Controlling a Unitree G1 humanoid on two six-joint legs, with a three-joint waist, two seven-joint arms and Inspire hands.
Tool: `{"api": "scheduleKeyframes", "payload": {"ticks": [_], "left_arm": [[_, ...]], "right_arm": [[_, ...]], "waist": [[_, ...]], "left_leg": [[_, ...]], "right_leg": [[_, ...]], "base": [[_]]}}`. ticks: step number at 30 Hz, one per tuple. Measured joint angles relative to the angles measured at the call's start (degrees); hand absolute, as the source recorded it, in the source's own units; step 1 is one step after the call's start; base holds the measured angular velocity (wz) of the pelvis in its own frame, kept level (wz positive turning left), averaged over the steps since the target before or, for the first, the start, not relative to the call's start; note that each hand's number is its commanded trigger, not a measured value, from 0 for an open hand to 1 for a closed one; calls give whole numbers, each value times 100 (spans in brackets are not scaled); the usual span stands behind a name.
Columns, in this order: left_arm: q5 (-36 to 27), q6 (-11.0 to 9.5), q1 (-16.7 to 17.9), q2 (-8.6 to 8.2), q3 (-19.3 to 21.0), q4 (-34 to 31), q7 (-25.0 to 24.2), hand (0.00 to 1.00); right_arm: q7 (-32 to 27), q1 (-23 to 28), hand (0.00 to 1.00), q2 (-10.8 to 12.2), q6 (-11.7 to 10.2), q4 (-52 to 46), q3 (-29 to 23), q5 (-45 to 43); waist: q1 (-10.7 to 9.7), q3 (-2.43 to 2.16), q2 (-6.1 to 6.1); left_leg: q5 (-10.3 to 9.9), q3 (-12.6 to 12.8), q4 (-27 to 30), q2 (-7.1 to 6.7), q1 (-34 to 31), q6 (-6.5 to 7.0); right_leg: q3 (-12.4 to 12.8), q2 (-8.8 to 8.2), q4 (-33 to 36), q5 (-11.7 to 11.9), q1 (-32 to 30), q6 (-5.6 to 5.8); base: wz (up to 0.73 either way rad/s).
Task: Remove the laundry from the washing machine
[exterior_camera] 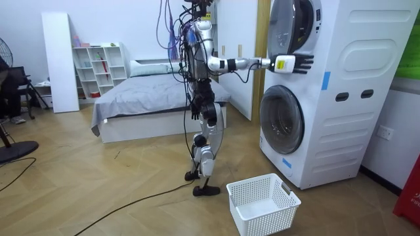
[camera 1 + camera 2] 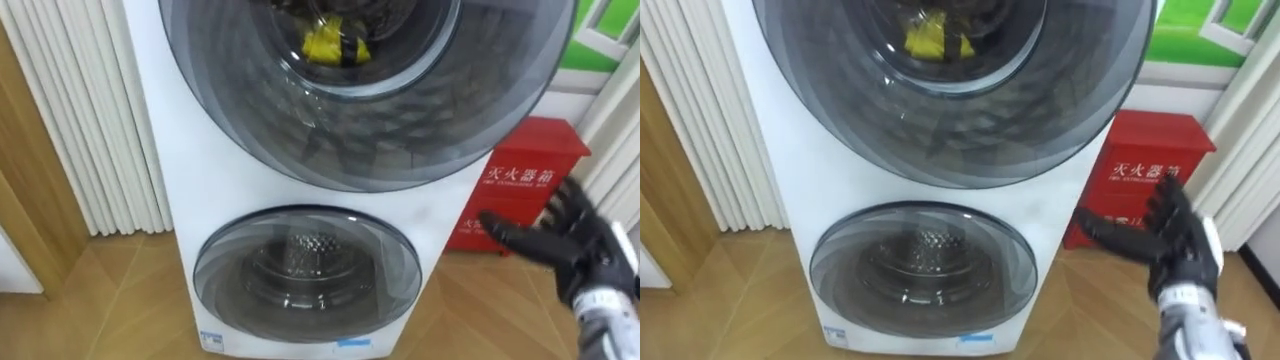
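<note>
Right robot hand [image 2: 585,250] splayed, empty.

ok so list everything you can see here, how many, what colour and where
washing machine: 1, white, straight ahead of the robot
doors: 2, grey glass, upper door stacked over lower door
cloth: 1, yellow, inside the upper drum
box: 1, red, on the floor right of the machine
slats: 1 set, white, on the wall left of the machine
basket: 1, white, on the floor in front of the machine
bed: 1, grey cover, behind the robot
shelf: 1, white, by the back wall
right hand: 1, black, open, raised beside the machine
</note>
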Motion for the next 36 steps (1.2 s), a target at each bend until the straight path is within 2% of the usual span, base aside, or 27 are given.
{"api": "scheduleKeyframes", "payload": {"ticks": [3, 9, 14, 17, 20, 25, 28, 36], "left_arm": [[214, 14, -8, -13, -1, -30, -51, 0], [374, 83, -16, -16, -1, -45, -60, 0], [423, 84, -20, -10, 3, -40, -60, 0], [421, 84, -21, 26, 2, -55, -60, 0], [418, 87, -28, 42, -6, -62, -60, 0], [421, 96, -37, 105, -50, -71, -59, 0], [448, 93, -112, 113, -46, -72, -59, 0], [709, 96, -199, 130, -50, -80, -54, 0]], "right_arm": [[-49, -349, 0, -22, 0, -151, 7, -2], [-17, -561, 0, -152, 2, -432, 53, 182], [-46, -833, 0, -328, 3, -647, 49, 185], [-29, -994, 0, -500, 3, -743, 52, 224], [9, -1143, 0, -527, 3, -768, 63, 229], [10, -1157, 0, -555, 6, -771, 210, 249], [13, -1162, 0, -560, 6, -781, 329, 247], [1, -1278, 0, -617, 6, -789, 350, 250]], "waist": [[8, 26, 61], [80, 21, 88], [109, 0, 55], [127, -30, 11], [133, -34, -8], [167, 9, -58], [274, 10, -62], [322, 7, -57]], "left_leg": [[0, 3, 0, 4, -2, 0], [2, 7, 1, 18, -46, -1], [2, -28, 20, 11, -182, -1], [4, -75, 28, 12, -198, -2], [5, -84, 25, 15, -186, -3], [5, -85, 7, 17, -123, -3], [5, -84, 10, 16, -154, -3], [10, -78, 25, 25, -200, -12]], "right_leg": [[-36, 2, 2, 0, -19, -1], [-93, 7, 3, 6, -57, -10], [-150, -9, 11, 7, -144, -11], [-203, -11, 9, 9, -151, -12], [-217, -9, -8, 8, -114, -12], [-213, -7, -23, 8, -53, -11], [-180, -4, -17, 8, -95, -12], [-138, 13, -7, 15, -173, -24]], "base": [[0], [3], [5], [8], [1], [1], [-8], [-2]]}}
